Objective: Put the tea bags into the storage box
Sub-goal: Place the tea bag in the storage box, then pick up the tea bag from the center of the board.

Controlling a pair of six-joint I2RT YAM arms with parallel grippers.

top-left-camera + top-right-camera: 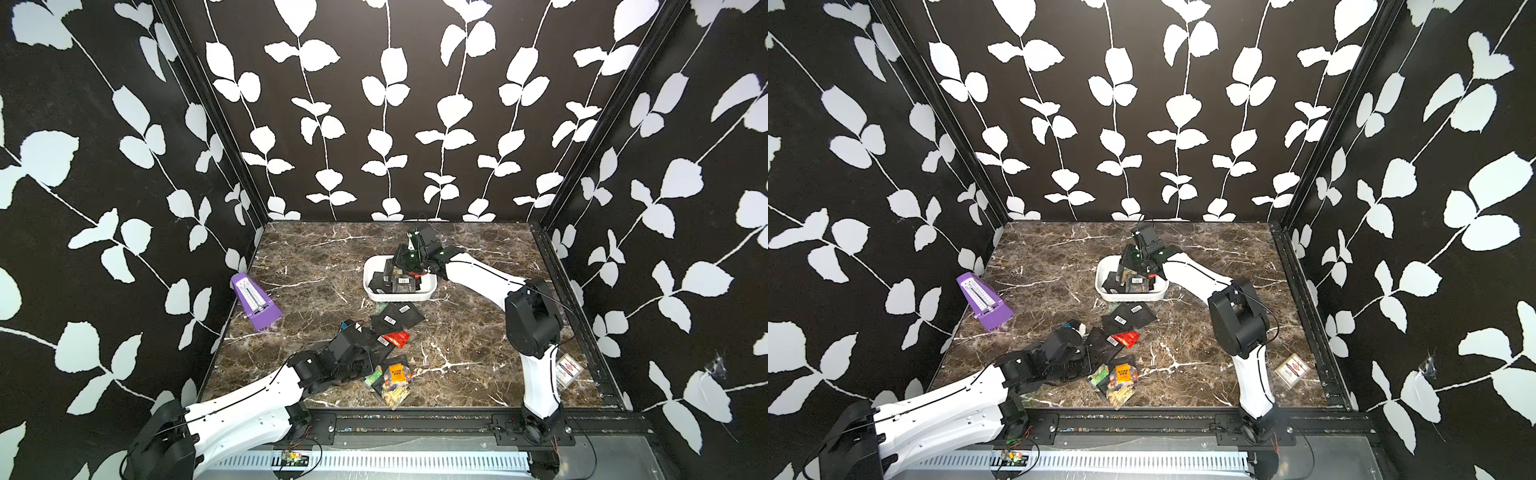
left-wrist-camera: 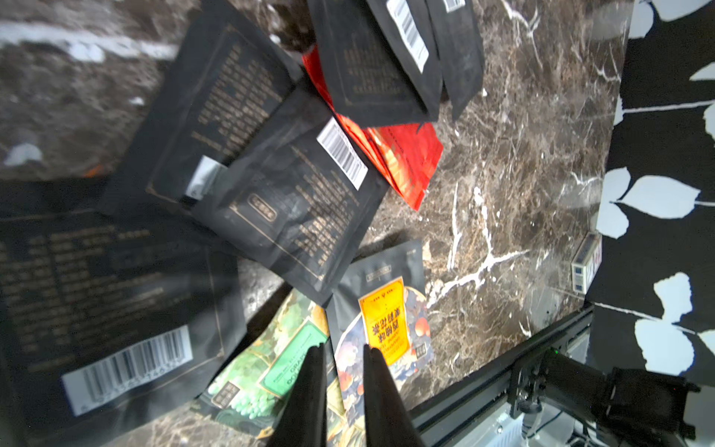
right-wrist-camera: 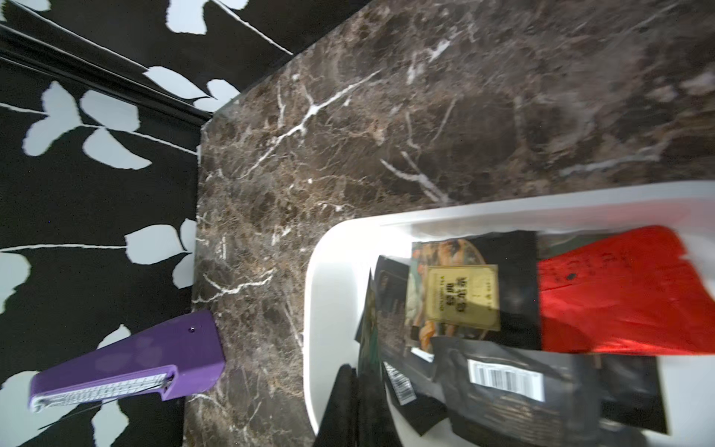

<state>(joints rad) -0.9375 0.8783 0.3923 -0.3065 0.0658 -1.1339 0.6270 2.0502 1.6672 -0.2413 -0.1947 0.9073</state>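
Note:
The storage box [image 1: 374,293] [image 1: 1105,289] is a white tub at mid-table with several tea bags in it: a red one [image 3: 619,290], a yellow-labelled one [image 3: 460,296] and a black barcoded one [image 3: 503,377]. My right gripper [image 1: 398,268] [image 3: 358,371] is above the tub. Its fingers sit almost together, and a green-edged sachet [image 3: 372,325] stands on edge at the tips. More tea bags lie loose in front: black ones [image 1: 397,318], a red one [image 1: 397,337] and a colourful heap [image 1: 395,382]. My left gripper [image 1: 372,370] [image 2: 344,348] hovers low over the green sachet [image 2: 271,360] and the yellow-labelled one [image 2: 385,321], with a narrow gap between its fingers.
A purple metronome [image 1: 253,303] [image 3: 127,367] stands at the table's left edge. A small printed card box [image 1: 567,370] [image 2: 586,263] lies near the right wall, behind my right arm's base [image 1: 536,411]. Black patterned walls close three sides, and a black rail runs along the front.

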